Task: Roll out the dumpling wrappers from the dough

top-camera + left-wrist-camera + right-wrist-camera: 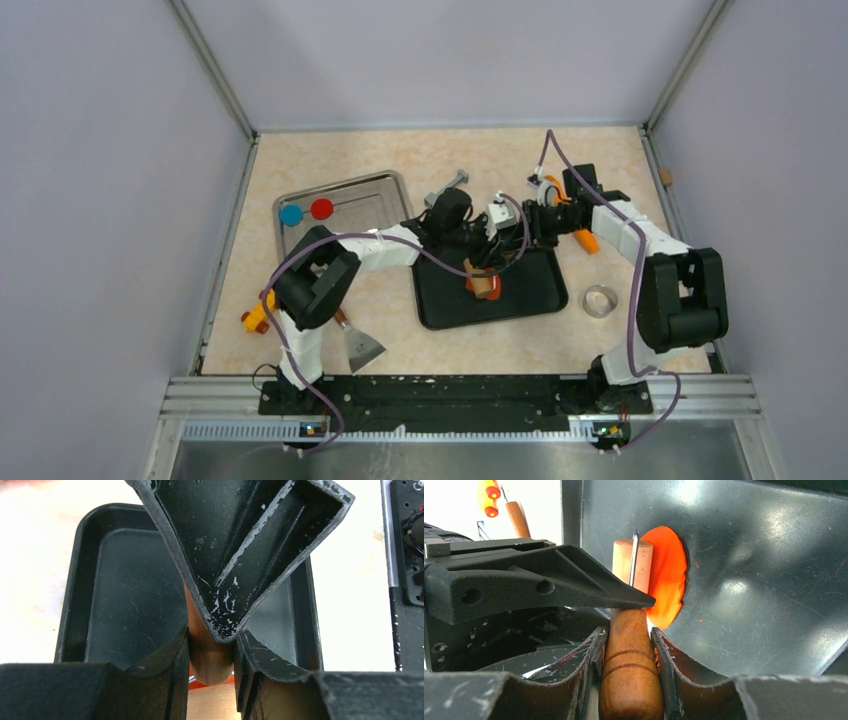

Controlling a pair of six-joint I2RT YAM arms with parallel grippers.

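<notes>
So both are clamped on one wooden rolling pin (pixel 630 680): left gripper (pixel 212 650) and right gripper (pixel 629 645). The orange-red dough (pixel 669 575) lies flat in the black tray (pixel 530 300), right against the pin. The red wrapper (pixel 321 208) and blue wrapper (pixel 290 214) sit side by side on the silver tray (pixel 370 185).

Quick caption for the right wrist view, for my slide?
Right hand clamps the wooden rolling pin, its tip at the flattened orange-red dough in the black tray.
</notes>
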